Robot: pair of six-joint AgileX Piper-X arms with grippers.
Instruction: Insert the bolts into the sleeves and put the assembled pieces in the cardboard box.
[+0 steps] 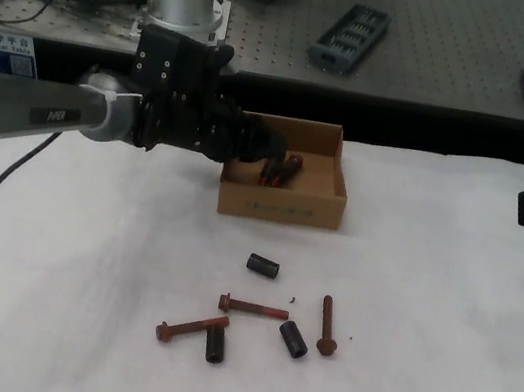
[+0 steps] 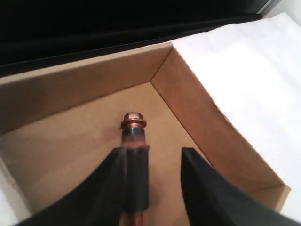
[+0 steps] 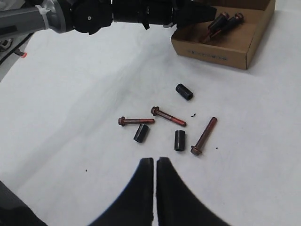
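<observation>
In the upper middle of the high view, the left gripper [image 2: 154,157] hung over the cardboard box [image 1: 281,204]. Its fingers were spread, with one joined piece [image 2: 134,141] beside one finger. A second piece [image 3: 233,21] lay in the box. Lower down, three bolts [image 1: 254,307] and three sleeves [image 1: 263,266] lay loose. Toward the right edge, the right gripper [image 3: 154,188] was pressed together, holding nothing.

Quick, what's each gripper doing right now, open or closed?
Left gripper: open over the brown cardboard box, copper bolt in black sleeve beside one finger.
Right gripper: closed, empty.
</observation>
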